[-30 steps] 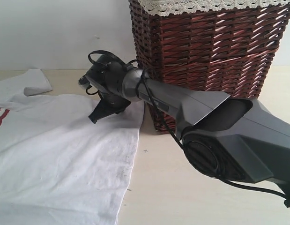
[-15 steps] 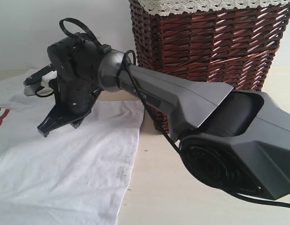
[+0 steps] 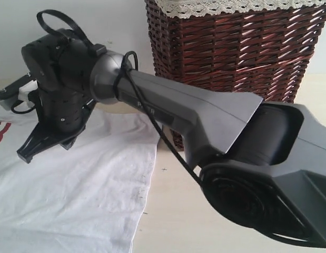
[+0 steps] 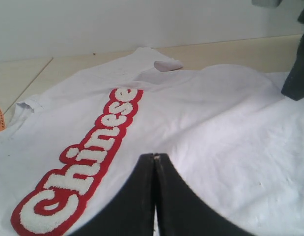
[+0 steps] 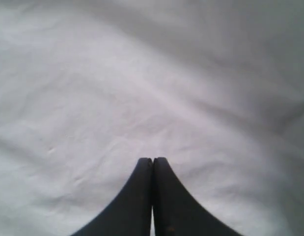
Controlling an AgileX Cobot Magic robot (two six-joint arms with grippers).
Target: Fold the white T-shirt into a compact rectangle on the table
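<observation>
The white T-shirt (image 3: pixel 73 195) is spread flat, chest up, on the left part of the table (image 3: pixel 173 211). Its right edge lies near the foot of the wicker basket (image 3: pixel 236 58), which stands at the far right. No fold is seen in the shirt, so the task is judged to be at its opening step, with the right tool drawing up and away from the cloth. The right tool (image 3: pixel 27 154) is reached across to the left and held above the cloth, its jaws pressed together on nothing. The left tool (image 4: pixel 155 158) is likewise pressed together and empty, poised over the cloth beside the red-outlined lettering (image 4: pixel 88 172). For the next move, the jaws would have to be spread and lowered onto a hem or sleeve edge, so that cloth can be pinched and carried over.
</observation>
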